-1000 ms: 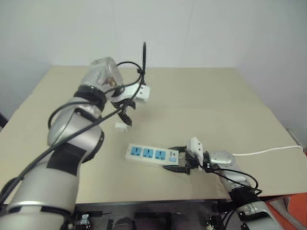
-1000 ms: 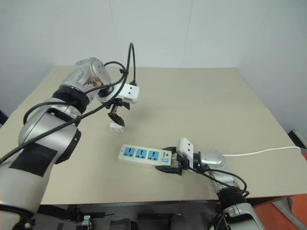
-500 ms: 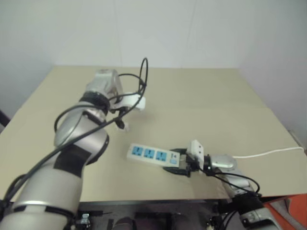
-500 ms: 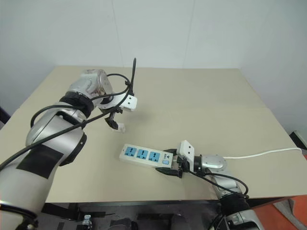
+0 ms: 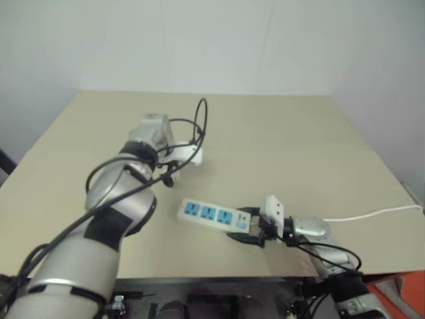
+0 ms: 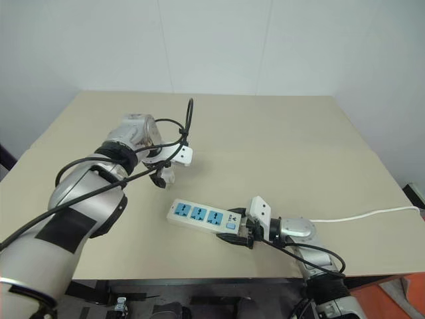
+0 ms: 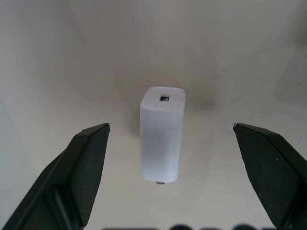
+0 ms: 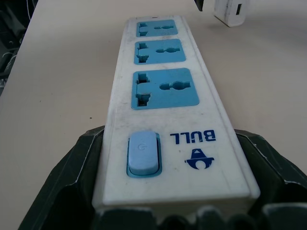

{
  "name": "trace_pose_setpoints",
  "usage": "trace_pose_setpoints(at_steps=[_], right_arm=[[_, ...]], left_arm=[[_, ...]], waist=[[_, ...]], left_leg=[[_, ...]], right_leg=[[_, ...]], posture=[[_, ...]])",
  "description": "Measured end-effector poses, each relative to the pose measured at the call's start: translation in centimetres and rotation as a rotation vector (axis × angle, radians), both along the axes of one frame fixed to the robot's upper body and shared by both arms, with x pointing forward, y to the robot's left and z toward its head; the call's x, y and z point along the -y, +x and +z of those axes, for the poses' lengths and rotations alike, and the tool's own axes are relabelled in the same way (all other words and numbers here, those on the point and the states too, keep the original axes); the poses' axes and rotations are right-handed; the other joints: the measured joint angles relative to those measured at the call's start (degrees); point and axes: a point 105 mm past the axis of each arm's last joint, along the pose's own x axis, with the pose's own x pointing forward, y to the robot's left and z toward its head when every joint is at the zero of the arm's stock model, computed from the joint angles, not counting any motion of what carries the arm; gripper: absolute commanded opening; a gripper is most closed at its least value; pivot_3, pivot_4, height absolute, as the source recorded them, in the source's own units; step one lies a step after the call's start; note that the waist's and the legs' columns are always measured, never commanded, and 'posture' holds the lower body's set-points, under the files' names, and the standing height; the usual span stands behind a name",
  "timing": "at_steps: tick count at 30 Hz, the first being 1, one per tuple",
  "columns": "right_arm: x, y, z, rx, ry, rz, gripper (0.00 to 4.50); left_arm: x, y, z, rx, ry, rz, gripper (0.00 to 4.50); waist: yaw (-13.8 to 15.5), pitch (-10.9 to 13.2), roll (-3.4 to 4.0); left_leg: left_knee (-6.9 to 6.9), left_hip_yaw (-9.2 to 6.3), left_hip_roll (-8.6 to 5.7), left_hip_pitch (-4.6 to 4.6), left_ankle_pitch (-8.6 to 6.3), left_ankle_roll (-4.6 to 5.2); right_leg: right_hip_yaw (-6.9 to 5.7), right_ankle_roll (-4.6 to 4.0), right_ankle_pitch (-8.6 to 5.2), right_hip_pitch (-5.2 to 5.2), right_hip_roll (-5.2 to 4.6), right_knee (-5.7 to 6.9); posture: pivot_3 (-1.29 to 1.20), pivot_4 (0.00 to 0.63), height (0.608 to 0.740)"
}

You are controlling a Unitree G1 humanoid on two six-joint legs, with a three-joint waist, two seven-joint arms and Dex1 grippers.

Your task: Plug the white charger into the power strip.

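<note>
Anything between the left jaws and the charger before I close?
Nothing. In the left wrist view the charger lies on bare table, centred in the open left gripper, with a clear gap to each finger.

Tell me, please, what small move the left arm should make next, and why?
Probably lower a little further and close on the white charger. The left gripper is open, with a finger on either side of the charger and clear gaps between them, and the charger lies untouched on the table. The right gripper already grips the switch end of the power strip.
</note>
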Motion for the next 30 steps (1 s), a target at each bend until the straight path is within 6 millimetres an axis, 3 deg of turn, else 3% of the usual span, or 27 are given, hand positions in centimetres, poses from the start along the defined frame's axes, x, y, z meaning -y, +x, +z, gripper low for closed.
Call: trace_pose_setpoints(at_steps=[7,12,19,30], right_arm=[[0.0,-0.1,0.0,-0.003,0.001,-0.005,3.44],[0.0,-0.1,0.1,-0.003,0.000,-0.006,3.44],[0.0,-0.1,0.1,-0.003,0.000,-0.008,3.44],[0.0,-0.1,0.1,-0.002,0.000,-0.006,3.44]], left_arm=[[0.5,0.0,-0.6,-0.004,-0.004,-0.008,4.50],[0.7,0.0,-0.9,0.001,-0.011,-0.009,3.36],[0.8,-0.2,-1.7,-0.019,-0.012,-0.011,1.04],[-0.5,0.5,-0.5,0.057,-0.060,-0.011,1.02]], waist=[[0.0,0.0,0.00],[0.0,0.0,0.00],[0.0,0.0,0.00],[0.0,0.0,0.00]], left_leg=[[0.02,-0.02,0.00,0.00,0.00,0.00],[0.04,-0.07,-0.01,0.00,0.00,0.00],[0.04,-0.08,-0.01,0.00,0.00,0.00],[0.06,-0.15,0.00,0.00,0.00,0.00]], right_leg=[[0.00,0.00,0.00,0.00,0.00,0.02],[-0.01,0.00,0.00,0.01,0.00,0.02],[-0.01,0.00,0.01,0.02,0.00,0.02],[-0.01,0.00,0.01,0.01,0.00,0.03]], posture=[[0.00,0.150,0.740],[0.00,0.150,0.740],[0.00,0.150,0.740],[0.00,0.150,0.740]])
